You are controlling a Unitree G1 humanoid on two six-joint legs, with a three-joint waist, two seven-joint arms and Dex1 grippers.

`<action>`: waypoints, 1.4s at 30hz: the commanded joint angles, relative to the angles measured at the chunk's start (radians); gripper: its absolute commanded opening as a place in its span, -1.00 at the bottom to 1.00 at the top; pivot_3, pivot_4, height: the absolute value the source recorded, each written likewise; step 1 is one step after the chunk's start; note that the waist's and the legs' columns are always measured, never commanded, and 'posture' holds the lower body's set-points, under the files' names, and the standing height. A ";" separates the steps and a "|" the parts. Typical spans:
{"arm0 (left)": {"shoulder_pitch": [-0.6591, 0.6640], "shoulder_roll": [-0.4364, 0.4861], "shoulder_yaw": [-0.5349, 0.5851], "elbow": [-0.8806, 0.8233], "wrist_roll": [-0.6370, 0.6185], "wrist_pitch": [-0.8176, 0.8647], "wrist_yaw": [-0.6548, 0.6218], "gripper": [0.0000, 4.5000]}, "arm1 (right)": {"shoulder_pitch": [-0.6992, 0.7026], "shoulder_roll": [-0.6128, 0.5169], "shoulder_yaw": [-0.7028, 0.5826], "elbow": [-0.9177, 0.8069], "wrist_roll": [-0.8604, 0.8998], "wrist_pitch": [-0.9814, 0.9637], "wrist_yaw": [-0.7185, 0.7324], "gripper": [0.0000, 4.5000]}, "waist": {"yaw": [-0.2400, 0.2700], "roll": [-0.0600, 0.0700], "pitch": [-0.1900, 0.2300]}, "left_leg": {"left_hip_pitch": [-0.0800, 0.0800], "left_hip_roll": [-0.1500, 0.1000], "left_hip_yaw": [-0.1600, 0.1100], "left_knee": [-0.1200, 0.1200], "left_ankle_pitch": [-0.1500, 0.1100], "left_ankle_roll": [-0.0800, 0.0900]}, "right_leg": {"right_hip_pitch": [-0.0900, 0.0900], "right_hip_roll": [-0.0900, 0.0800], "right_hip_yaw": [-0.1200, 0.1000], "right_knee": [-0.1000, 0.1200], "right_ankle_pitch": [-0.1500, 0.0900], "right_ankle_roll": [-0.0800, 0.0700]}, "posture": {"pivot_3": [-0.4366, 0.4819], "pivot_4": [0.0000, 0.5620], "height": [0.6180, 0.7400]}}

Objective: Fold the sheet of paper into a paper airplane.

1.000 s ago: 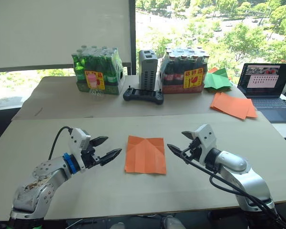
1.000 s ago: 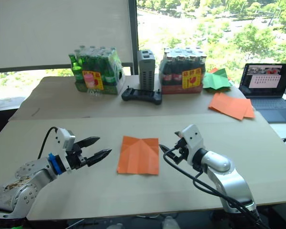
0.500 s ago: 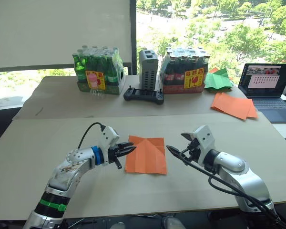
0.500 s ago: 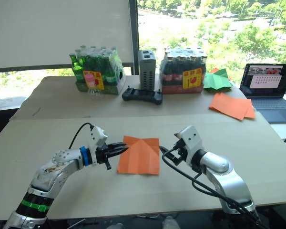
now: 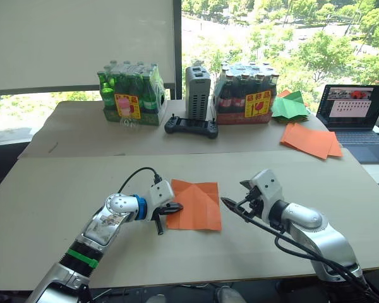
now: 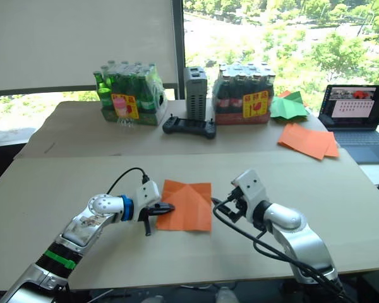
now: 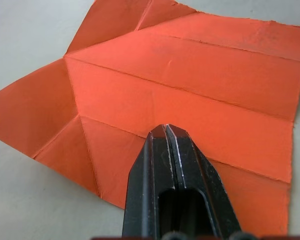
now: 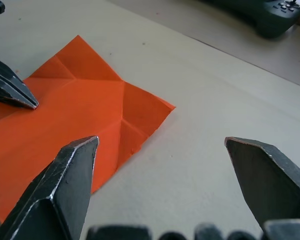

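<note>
The sheet of paper (image 5: pixel 196 204) lies flat on the near table, bright orange, with two corners creased but opened out at its far end and crease lines along it (image 7: pixel 190 80). My left gripper (image 5: pixel 175 207) is shut, its joined fingertips resting on the sheet's left edge (image 7: pixel 166 129); the paper stays flat beneath them, not pinched. My right gripper (image 5: pixel 233 192) stands open just right of the sheet, a little apart from its right edge, with nothing between its fingers (image 8: pixel 70 170).
On the far table stand a pack of green bottles (image 5: pixel 127 93), a grey box (image 5: pixel 198 83), a pack of dark bottles (image 5: pixel 246 93) and a black controller (image 5: pixel 191 126). Green paper (image 5: pixel 289 104), a pile of orange sheets (image 5: pixel 309 139) and a laptop (image 5: pixel 357 113) sit far right.
My left gripper has shut and swung right from beside the sheet onto its left edge. The right arm has held still, open.
</note>
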 commanded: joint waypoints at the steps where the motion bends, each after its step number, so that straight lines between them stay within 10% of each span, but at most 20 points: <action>1: 0.027 0.008 -0.034 0.035 0.051 0.012 -0.012 -1.00 | -0.018 -0.018 0.001 -0.016 -0.005 0.005 0.014 0.63 | 0.000 0.000 0.000 | 0.000 0.000 0.000 0.000 0.000 0.000 | 0.000 0.000 0.000 0.000 0.000 0.000 | -0.05 -0.47 0.72; 12: 0.029 0.002 -0.035 0.040 0.067 0.007 -0.018 -1.00 | 0.059 -0.103 0.032 -0.199 0.133 0.109 0.164 -0.99 | 0.001 0.000 0.000 | 0.002 0.000 0.000 0.000 0.000 0.000 | 0.002 0.000 0.000 0.000 0.000 0.001 | -0.05 -0.47 0.72; 42: -0.072 -0.040 -0.059 0.140 0.116 -0.022 -0.100 -1.00 | 0.172 0.060 0.232 -0.187 -0.123 0.116 -0.193 -0.99 | 0.005 0.000 -0.002 | 0.014 0.000 -0.001 0.000 -0.001 0.001 | 0.015 -0.001 0.000 -0.002 -0.008 0.012 | -0.05 -0.47 0.72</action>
